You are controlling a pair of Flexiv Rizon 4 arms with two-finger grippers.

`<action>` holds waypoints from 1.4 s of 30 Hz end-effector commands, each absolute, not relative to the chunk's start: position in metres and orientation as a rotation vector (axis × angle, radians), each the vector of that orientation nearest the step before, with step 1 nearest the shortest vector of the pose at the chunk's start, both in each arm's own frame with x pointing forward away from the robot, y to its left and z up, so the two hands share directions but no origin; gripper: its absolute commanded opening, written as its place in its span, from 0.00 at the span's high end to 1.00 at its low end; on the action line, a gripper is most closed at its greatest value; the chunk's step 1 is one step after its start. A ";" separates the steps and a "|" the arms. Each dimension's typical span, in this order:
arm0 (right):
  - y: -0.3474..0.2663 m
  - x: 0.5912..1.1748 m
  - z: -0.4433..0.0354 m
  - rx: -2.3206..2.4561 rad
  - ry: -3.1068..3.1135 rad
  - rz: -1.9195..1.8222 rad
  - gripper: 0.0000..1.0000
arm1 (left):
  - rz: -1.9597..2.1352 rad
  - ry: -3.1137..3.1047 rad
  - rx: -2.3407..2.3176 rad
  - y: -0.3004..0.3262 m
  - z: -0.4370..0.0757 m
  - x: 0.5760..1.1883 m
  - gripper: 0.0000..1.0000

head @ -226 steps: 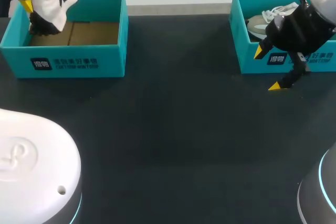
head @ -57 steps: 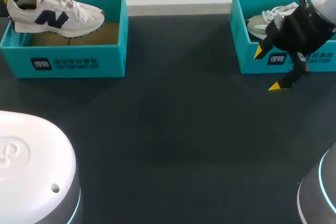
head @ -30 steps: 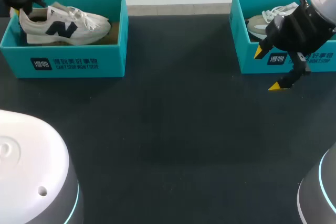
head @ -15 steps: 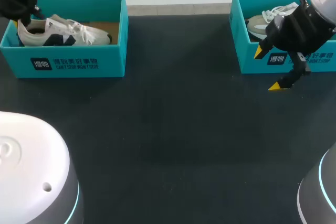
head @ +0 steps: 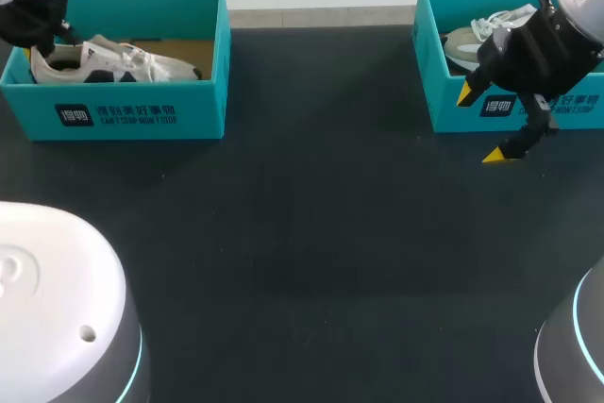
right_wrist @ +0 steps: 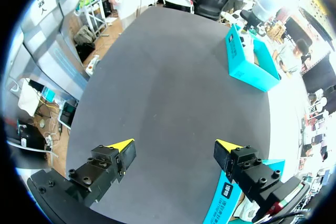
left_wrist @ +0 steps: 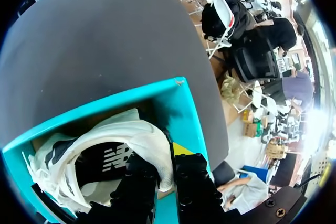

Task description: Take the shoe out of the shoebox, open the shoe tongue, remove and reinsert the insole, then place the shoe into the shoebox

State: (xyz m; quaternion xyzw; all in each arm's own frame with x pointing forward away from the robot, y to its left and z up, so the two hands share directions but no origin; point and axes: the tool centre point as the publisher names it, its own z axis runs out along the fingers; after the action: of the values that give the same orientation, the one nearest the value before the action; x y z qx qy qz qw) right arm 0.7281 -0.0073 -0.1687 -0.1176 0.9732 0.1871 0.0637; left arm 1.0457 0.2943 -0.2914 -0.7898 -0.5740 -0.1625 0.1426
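Left jaws clamp the shoe (head: 123, 63) by its heel inside the teal, black-printed shoebox (head: 193, 109); right jaws gape wide.

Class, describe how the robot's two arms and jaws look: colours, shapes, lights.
Both arms end in black, blocky jaws with bolt holes and bright yellow wedge tips. The right arm is black below a grey joint; the left arm black below a white link. Nearest the camera, a rounded white housing and a grey housing each carry a thin cyan ring.

High overview, close wrist views; common shoebox (head: 142, 112)
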 end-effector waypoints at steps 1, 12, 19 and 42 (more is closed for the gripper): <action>-0.006 0.730 -0.170 -0.356 2.942 0.562 0.00 | -0.460 -1.657 -2.273 0.294 -0.292 1.047 1.00; -0.006 0.730 -0.170 -0.356 2.942 0.562 0.00 | -0.442 -1.672 -2.248 0.292 -0.312 1.049 1.00; -0.006 0.730 -0.170 -0.356 2.942 0.562 0.00 | -0.443 -1.666 -2.226 0.293 -0.324 1.048 1.00; -0.006 0.730 -0.170 -0.356 2.942 0.562 0.00 | -0.395 -1.691 -2.230 0.297 -0.334 1.045 0.61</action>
State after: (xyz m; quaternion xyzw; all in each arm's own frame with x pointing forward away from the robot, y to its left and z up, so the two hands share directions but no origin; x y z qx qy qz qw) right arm 0.7281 -0.0072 -0.1687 -0.1177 0.9732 0.1871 0.0637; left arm 1.0447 0.2956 -0.3347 -0.7784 -0.5912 -0.1390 0.1591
